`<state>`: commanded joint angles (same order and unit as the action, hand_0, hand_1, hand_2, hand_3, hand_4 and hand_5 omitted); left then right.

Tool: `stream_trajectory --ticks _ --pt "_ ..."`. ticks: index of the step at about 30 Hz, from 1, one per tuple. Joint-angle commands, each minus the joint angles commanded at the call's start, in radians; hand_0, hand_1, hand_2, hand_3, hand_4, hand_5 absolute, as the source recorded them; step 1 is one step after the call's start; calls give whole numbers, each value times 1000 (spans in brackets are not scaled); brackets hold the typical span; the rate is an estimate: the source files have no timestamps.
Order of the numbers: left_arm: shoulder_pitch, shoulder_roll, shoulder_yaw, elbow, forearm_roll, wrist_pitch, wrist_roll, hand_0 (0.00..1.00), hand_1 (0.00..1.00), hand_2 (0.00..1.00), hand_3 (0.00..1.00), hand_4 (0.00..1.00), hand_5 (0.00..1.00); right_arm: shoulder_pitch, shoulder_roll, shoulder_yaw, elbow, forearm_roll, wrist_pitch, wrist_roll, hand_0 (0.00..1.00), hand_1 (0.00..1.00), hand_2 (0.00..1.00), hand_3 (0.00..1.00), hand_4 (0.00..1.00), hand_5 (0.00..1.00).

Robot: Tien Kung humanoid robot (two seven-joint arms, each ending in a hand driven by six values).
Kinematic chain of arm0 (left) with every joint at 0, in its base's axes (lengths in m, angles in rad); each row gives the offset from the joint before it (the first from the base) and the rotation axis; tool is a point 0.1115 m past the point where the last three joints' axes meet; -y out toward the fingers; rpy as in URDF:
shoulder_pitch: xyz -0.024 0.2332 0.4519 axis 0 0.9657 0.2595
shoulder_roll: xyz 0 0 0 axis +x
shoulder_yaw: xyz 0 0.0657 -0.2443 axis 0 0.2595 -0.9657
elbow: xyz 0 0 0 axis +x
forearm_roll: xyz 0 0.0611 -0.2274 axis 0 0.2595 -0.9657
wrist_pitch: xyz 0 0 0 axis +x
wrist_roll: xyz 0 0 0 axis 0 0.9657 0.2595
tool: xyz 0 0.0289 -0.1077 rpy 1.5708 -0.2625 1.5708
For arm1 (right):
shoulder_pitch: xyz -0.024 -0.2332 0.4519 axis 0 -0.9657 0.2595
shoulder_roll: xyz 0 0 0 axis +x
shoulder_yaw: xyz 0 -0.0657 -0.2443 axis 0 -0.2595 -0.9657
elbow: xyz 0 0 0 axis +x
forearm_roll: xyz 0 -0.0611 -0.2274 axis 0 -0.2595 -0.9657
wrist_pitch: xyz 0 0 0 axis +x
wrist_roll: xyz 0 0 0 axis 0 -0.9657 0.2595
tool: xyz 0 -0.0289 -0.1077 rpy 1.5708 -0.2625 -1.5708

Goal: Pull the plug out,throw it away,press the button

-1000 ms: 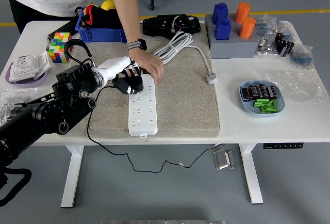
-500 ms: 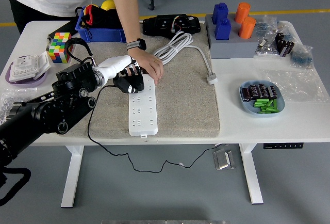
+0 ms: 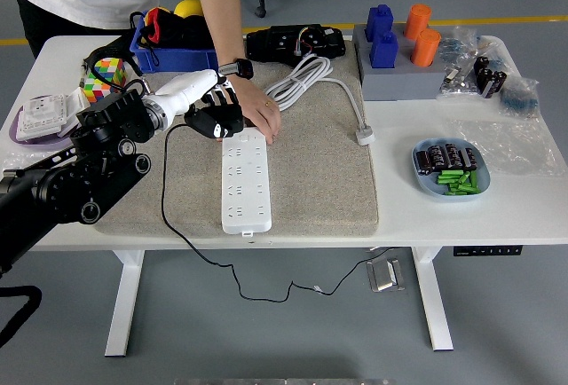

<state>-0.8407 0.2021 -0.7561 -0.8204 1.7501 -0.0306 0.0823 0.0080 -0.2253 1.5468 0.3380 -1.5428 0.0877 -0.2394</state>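
Since a second ago: left arm (image 3: 62, 181) drawn back and up toward the far left, left hand (image 3: 216, 115) lifted with it, now clear of the power strip (image 3: 245, 181) and curled tight around the black plug (image 3: 213, 124). Plug previously seated at the strip's far end, now out of its socket and held just above and to the left of that end. Black cord (image 3: 169, 225) trailing from the plug, hanging in a longer loop over the table's near edge than before. Person's hand (image 3: 258, 113) unchanged in place, pressing down on the strip's far end, watch (image 3: 236, 68) on the wrist.

White table (image 3: 444, 216) carrying a beige mat (image 3: 319, 181); power strip lying lengthwise on the mat, near end close to the mat's front edge. White coiled cable (image 3: 306, 79) on the mat's far side, its plug end (image 3: 364, 136) at the right edge.

Containers: grey tray (image 3: 390, 83) at far right holding two blue blocks (image 3: 382, 35) and two orange cylinders (image 3: 421, 35). Blue bin (image 3: 173, 58) at far left with red and black items and a yellow ball (image 3: 185, 7) behind. Light blue dish (image 3: 426, 181) on the right holding dark small parts (image 3: 444, 156) and green pieces (image 3: 460, 179). Purple plate (image 3: 40, 137) at the left edge under a white item (image 3: 43, 112).
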Motion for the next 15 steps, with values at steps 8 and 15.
stream_trajectory --ticks 8,15 --pt "15 25 10 163 -18 -9 9 549 365 381 546 691 2 1 -1 -2 0 1 0 0 767 729 724 713 883 658" --pt "26 24 16 185 -30 2 -1 557 374 385 547 688 2 1 -3 -7 1 4 0 1 767 729 724 713 883 658"
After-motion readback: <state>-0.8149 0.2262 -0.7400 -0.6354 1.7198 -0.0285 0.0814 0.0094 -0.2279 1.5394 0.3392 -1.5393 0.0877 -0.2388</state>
